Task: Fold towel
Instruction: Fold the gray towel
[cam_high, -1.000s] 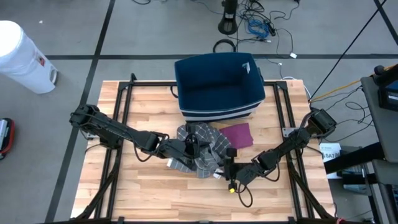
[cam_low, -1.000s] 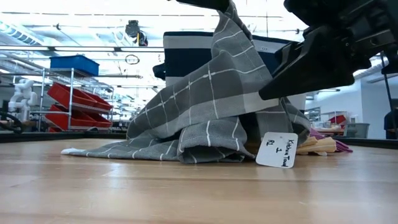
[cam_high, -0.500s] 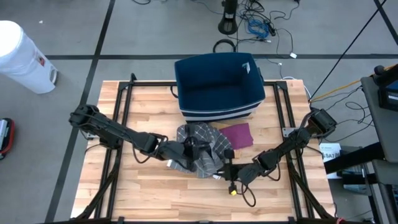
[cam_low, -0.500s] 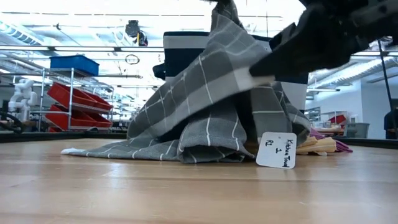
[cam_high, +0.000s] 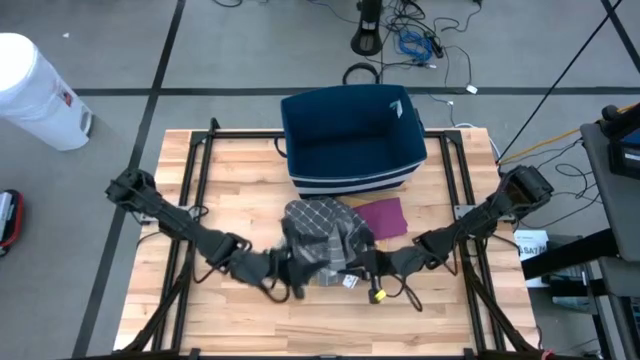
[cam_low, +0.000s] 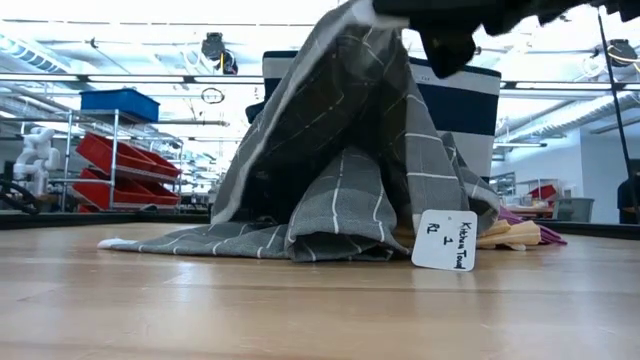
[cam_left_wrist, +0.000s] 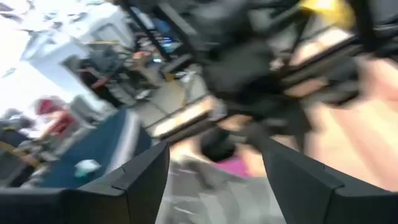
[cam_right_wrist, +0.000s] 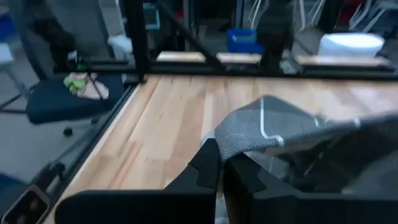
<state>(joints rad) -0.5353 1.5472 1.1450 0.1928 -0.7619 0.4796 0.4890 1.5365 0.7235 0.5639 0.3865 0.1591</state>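
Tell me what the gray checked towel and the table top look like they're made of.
The towel looks like soft woven cloth, matte gray with thin white grid lines; it drapes and creases. The table top looks like light butcher-block wood with a smooth finish, going by its narrow joined strips and grain.

**A robotics lab or workshop hall**

A grey concrete floor (cam_high: 230, 60) with loose cables (cam_high: 415, 40) at 12 o'clock is seen around the wooden desk (cam_high: 240, 310). Metal shelving with red bins (cam_low: 125, 155) and ceiling strip lights (cam_low: 120, 78) are seen beyond.
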